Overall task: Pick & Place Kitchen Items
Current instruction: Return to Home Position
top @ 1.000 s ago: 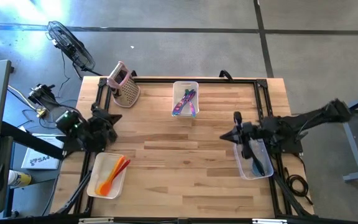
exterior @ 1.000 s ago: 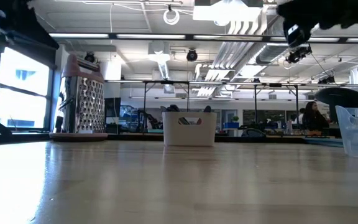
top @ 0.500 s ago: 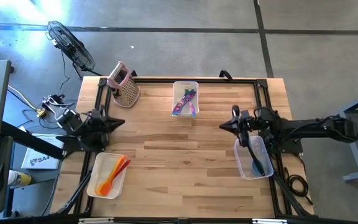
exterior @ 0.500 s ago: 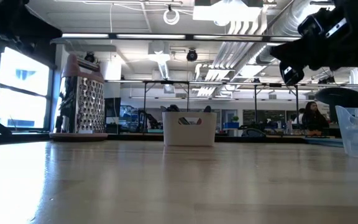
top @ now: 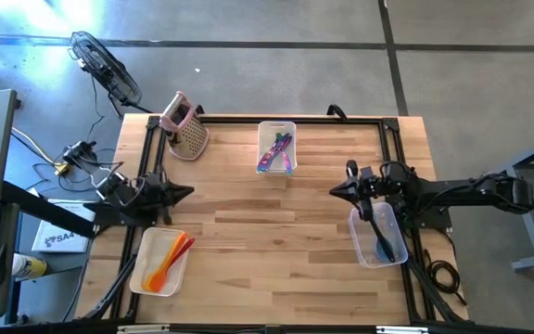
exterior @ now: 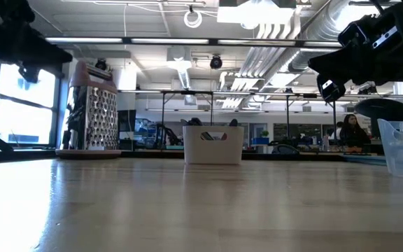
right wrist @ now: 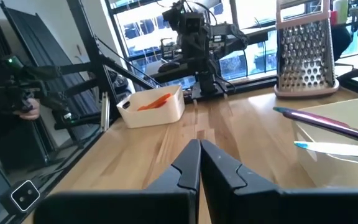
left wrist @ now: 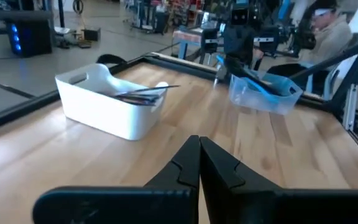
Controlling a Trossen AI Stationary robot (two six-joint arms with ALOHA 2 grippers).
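Kitchen items lie in three bins. Red, orange and yellow utensils lie in a white bin at the near left. Purple, blue and green ones lie in a white bin at the far middle. Blue and black ones lie in a clear bin at the near right. My left gripper is shut and empty at the left edge, above the table. My right gripper is shut and empty, just beyond the clear bin's far end.
A pink box grater stands upright at the far left corner. A black frame runs around the table's edges. The middle of the wooden table is bare.
My left gripper has turned somewhat and come down a little, now pointing at the table's right, nearly level. My right arm has stretched out and come down lower, its gripper turning to point at the table's left. The utensils and bins have stayed put.
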